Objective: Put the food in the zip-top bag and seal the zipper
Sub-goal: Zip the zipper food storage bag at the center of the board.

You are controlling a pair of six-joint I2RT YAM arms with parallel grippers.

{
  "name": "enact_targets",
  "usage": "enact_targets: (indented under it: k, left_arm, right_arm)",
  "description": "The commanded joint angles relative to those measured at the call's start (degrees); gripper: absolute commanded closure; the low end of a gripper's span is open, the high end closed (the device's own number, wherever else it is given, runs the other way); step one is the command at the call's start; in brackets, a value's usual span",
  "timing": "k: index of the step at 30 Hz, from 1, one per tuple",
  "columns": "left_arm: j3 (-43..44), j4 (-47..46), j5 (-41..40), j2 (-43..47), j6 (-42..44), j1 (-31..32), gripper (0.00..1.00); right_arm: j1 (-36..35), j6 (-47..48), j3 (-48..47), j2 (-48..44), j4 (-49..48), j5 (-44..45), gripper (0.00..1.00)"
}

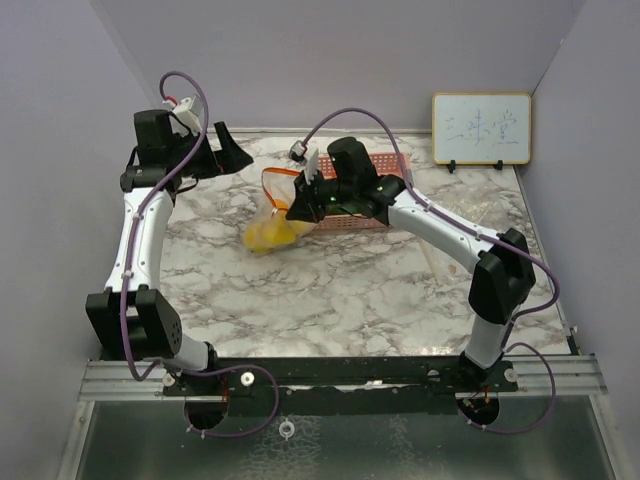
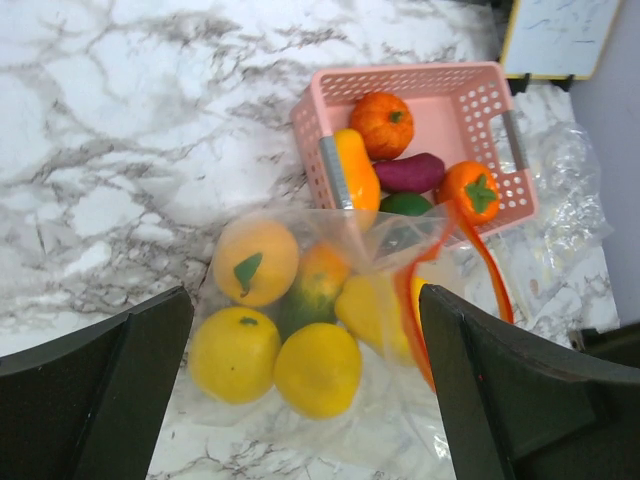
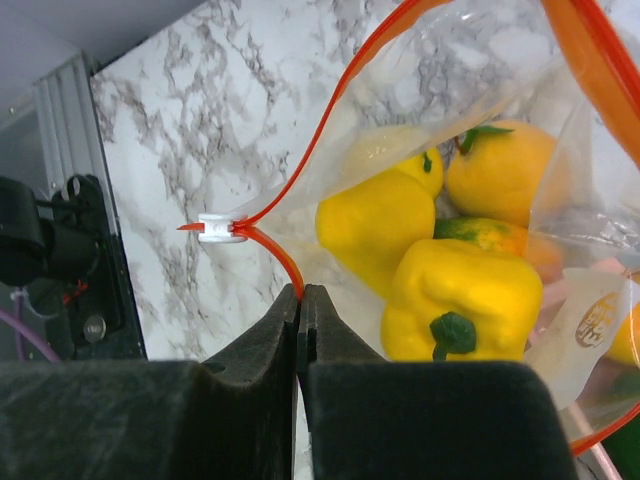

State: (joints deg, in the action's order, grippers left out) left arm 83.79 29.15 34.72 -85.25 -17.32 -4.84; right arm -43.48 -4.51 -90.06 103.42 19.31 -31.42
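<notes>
Upper left of the top view: left gripper [image 1: 230, 153], fingers spread wide and holding nothing, raised above the marble table [image 1: 330, 290], still moving clear of the bag.

Centre: zip-top bag [image 1: 270, 228], lying on the table, containing yellow fruits [image 2: 315, 370] and a yellow pepper [image 3: 455, 300]; mouth gaping.

Zipper [image 3: 322, 112]: orange-red strip, held up in a loop.

Right gripper [image 3: 299, 300]: jaws clamped on the zipper just beside the white slider [image 3: 220, 229], apparently propping the mouth open for loading.

Right of centre: pink basket [image 2: 420, 78], just beside the bag; orange pumpkin [image 2: 381, 122] and purple vegetable [image 2: 410, 172] inside, not yet bagged.
</notes>
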Motion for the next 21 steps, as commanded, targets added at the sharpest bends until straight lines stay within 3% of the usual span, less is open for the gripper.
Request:
enact_targets:
  k: [1,5,10,16,21]
  left_arm:
    - [-3.87,-6.42,10.62,7.86,2.88,0.28,0.01]
    - [-11.02,-9.63,19.30,12.60,4.59,0.27,0.02]
    - [-13.80,-3.12,21.44,16.18,15.64,0.32,0.15]
    - [-21.39,-7.00,11.31,19.02,19.52,1.83,0.21]
    - [-24.93,-11.62,7.92,20.64,18.72,4.05,0.22]
  right_arm:
    - [0.28,-5.49,-8.22,4.39,-1.28,1.86,0.98]
    - [0.31,-7.13,-13.21,7.90,-0.42,2.26,0.98]
    - [0.40,-6.42,-14.44,8.61,0.54,4.09,0.98]
    - [0.42,-6.34,-13.14,7.97,0.44,1.24,0.98]
    - [0.42,-5.77,-15.79,8.56,1.98,0.92,0.98]
